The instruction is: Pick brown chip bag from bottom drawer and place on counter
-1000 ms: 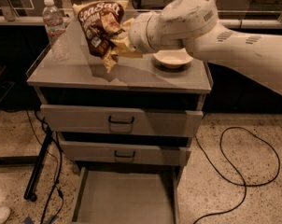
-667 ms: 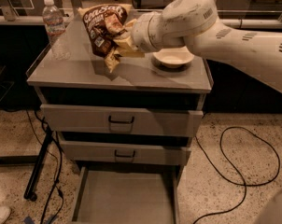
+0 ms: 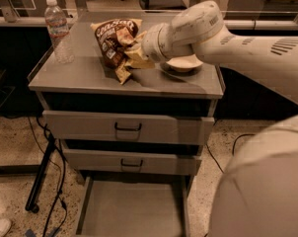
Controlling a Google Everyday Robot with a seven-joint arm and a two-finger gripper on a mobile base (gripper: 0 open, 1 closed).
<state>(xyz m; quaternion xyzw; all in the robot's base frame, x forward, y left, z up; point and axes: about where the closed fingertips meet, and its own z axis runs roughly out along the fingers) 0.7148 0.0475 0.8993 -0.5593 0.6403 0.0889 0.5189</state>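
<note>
The dark brown crinkly chip bag with tan-yellow ends (image 3: 114,41) stands tilted over the middle of the flat grey metal table (image 3: 75,75) that tops the three-drawer cabinet. Its pale script faces the camera and its lower tan corner points down at the surface; whether that corner touches cannot be told. The robot's hand (image 3: 132,53) comes in from the right at the end of a thick white arm (image 3: 198,28) and is clamped on the bag's right edge, its tan fingers (image 3: 139,60) pressed into the crumpled foil. Just behind the wrist, a shallow white round bowl (image 3: 181,65) sits on the table, partly covered by the arm. Near the table's left edge a clear plastic water bottle with a white cap (image 3: 57,31) stands upright, well apart from the bag. Below, two grey drawers with black handles (image 3: 128,127) are pushed in. The shallow grey bottom drawer (image 3: 134,209) is pulled out towards the camera over the speckled floor (image 3: 16,147), where black cables (image 3: 50,181) trail at the left
</note>
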